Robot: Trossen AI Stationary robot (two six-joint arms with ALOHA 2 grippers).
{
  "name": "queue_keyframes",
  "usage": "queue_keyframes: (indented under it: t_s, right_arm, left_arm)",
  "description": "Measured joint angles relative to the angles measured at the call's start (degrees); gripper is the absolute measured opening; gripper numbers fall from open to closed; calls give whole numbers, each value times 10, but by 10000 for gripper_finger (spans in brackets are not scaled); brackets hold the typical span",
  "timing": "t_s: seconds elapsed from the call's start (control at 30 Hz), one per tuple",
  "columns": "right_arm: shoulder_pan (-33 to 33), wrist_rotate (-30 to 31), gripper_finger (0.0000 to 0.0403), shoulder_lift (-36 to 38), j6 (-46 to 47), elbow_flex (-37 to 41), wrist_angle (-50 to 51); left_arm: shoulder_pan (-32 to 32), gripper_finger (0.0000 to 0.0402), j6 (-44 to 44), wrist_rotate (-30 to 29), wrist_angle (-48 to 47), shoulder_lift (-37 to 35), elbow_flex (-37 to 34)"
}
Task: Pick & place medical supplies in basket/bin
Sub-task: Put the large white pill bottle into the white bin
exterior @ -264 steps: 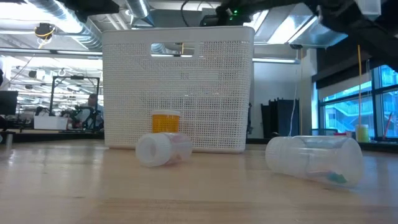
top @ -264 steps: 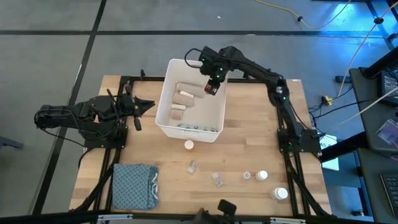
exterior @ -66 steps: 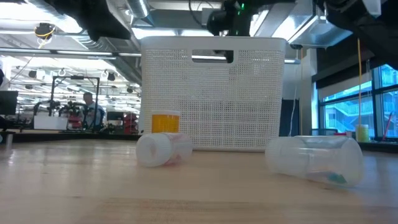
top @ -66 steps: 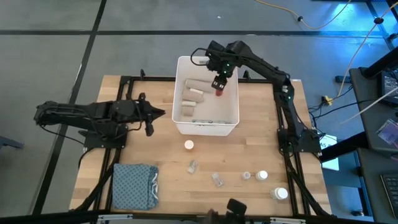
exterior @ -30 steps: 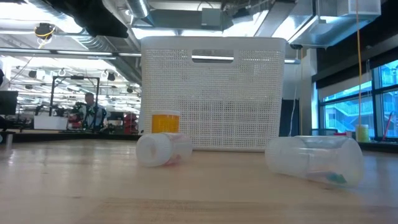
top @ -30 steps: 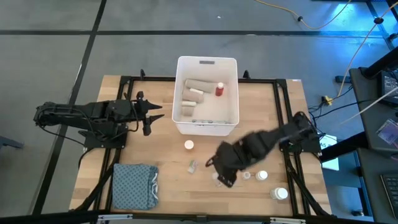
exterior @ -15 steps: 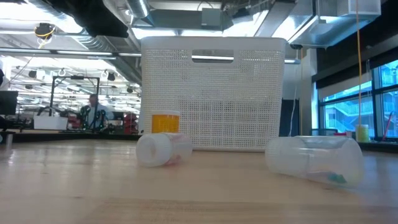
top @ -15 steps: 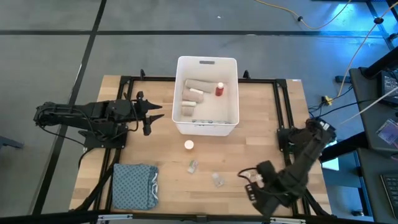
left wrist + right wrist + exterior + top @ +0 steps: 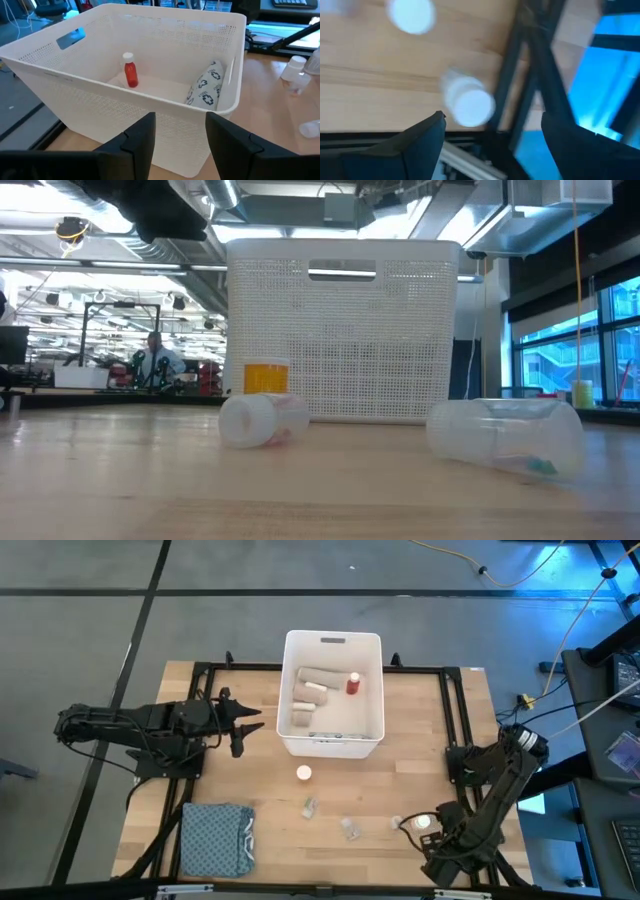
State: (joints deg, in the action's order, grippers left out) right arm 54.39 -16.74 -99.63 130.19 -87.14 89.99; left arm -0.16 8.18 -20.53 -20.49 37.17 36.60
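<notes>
Right gripper point(image 9: 437, 852) folded low at the tabletop point(image 9: 400, 755) edge nearest the camera, well away from the bin point(image 9: 332, 745), fingers spread, empty, above a white-capped bottle point(image 9: 468, 105). Left gripper point(image 9: 243, 727) stretched level just beside the bin, fingers parted, empty. Bandage rolls point(image 9: 307, 693) and red bottle point(image 9: 353, 686) inside the bin; vials point(image 9: 310, 807) loose on the tabletop.

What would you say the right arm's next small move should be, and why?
Probably lower the right end effector, whose fingers stand open and empty, around the white-capped bottle at the table's near right corner and close on it. That bottle lies just ahead of it, outside the white bin. The left end effector waits beside the bin.
</notes>
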Motion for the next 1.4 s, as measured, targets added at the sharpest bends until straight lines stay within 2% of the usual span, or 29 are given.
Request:
queue_keyframes:
  t_s: [0.2,0.5,0.6,0.8,0.97,1.2,1.4]
  right_arm:
    - [12,-15,325,0,-3,12,-2]
    - [59,112,325,59,-15,29,-20]
    - [63,100,325,80,-18,60,-31]
    - [66,114,325,117,-34,151,-157]
    - [66,80,325,122,-34,214,-220]
    - [66,77,325,122,-42,256,-324]
    - [66,69,317,122,-39,264,-343]
  left_arm:
    - [0,166,25,-9,9,0,0]
    - [0,166,52,-15,35,0,0]
    - [0,166,55,-15,43,0,0]
    - [0,166,76,-15,43,0,0]
    - [0,166,78,-15,45,0,0]
    - [0,166,78,-15,67,0,0]
    - [0,166,78,-15,69,0,0]
